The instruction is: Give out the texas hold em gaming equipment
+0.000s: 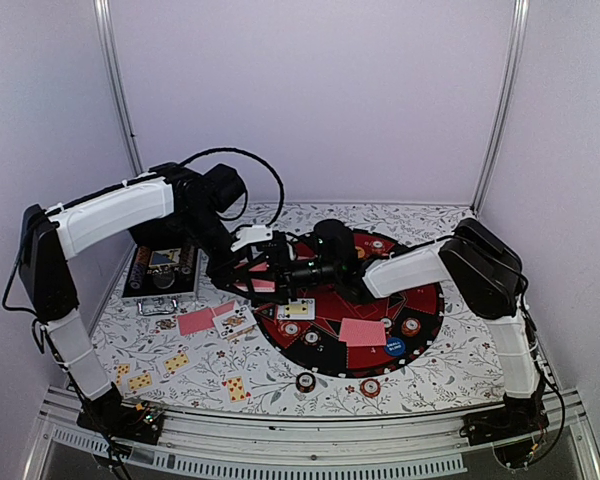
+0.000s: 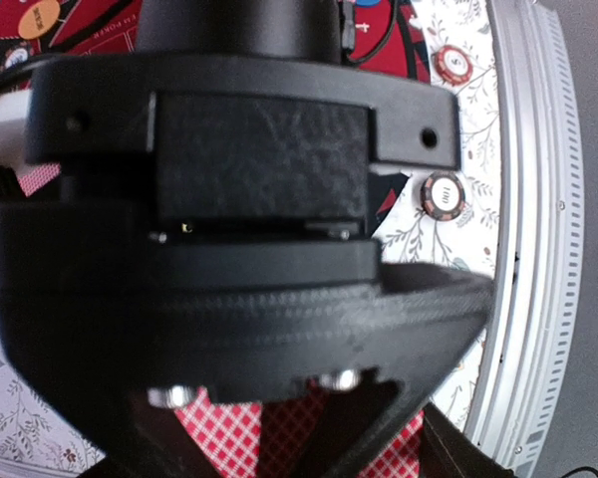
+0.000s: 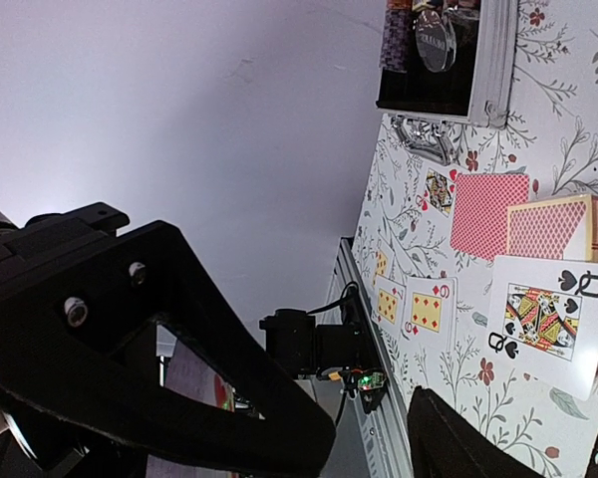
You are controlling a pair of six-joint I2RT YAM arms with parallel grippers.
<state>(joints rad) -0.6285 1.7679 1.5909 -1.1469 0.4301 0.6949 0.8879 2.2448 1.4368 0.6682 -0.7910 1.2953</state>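
Left wrist view showed what?

Mostly the right arm (image 2: 259, 169), its black body hiding nearly all the mat (image 1: 425, 295). The left gripper (image 1: 263, 272) had its fingers clamped on a red-backed card (image 2: 234, 438) over the mat's left edge.

And the right gripper (image 3: 374, 438)?

Fingers apart, nothing between them. Face-up cards (image 1: 176, 362) and the silver case (image 1: 162, 272) lay left of the mat, chips (image 1: 305, 381) just off its near edge.

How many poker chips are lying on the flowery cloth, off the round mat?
2. The first chip sits just past the near edge of the mat; the second chip lies to its right. The arms may hide more.
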